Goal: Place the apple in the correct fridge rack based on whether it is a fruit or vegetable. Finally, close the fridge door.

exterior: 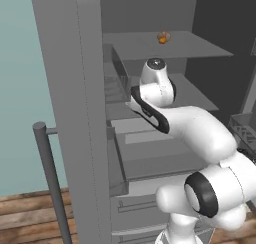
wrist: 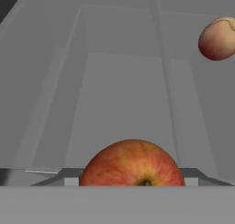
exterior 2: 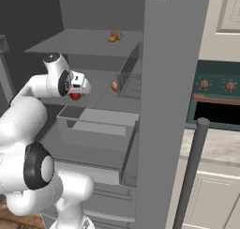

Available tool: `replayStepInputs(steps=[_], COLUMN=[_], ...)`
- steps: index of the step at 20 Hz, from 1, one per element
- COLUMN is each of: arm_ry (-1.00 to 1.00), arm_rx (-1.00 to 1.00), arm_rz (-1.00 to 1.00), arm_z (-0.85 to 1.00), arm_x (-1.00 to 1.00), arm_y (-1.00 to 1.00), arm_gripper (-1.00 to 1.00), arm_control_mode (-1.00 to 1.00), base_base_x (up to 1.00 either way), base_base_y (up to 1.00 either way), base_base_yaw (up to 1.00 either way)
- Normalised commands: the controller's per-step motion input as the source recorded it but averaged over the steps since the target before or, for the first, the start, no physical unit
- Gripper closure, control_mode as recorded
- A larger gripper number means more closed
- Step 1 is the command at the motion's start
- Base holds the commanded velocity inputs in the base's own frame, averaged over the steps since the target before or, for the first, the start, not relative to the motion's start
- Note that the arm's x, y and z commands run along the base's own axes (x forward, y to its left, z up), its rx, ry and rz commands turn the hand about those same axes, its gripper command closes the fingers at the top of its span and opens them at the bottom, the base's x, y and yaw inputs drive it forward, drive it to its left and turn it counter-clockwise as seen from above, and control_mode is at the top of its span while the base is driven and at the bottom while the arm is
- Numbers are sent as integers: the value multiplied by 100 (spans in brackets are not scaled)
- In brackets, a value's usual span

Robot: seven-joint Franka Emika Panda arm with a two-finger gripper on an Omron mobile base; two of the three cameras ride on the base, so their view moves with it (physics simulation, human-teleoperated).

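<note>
Inside the open grey fridge, the hand [exterior 2: 76, 93] grips the apple [wrist: 132, 164], seemingly light, hard, slippery, across its rounded sides.

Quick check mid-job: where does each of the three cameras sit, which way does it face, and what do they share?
Left base view: behind the arm's left, looking into the open fridge; white arm at lower right, fridge rack beyond.
Right base view: behind the arm's right, same fridge; gripper holds the apple.
Hand view: on the hand, along the gripper; apple at the bottom, peach ahead.
Shared: right base and hand views both show apple and peach.
</note>
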Motion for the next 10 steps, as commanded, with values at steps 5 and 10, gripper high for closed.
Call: replayStepInputs(steps=[5, 10], arm_ry=[-22, -7], arm_rx=[0, 0], arm_rz=[0, 0], arm_z=[5, -25], arm_x=[11, 68], arm_y=[0, 0], arm_gripper=[100, 100], arm_control_mode=[-100, -100], base_base_x=[0, 0], base_base_y=[0, 0], base_base_yaw=[0, 0])
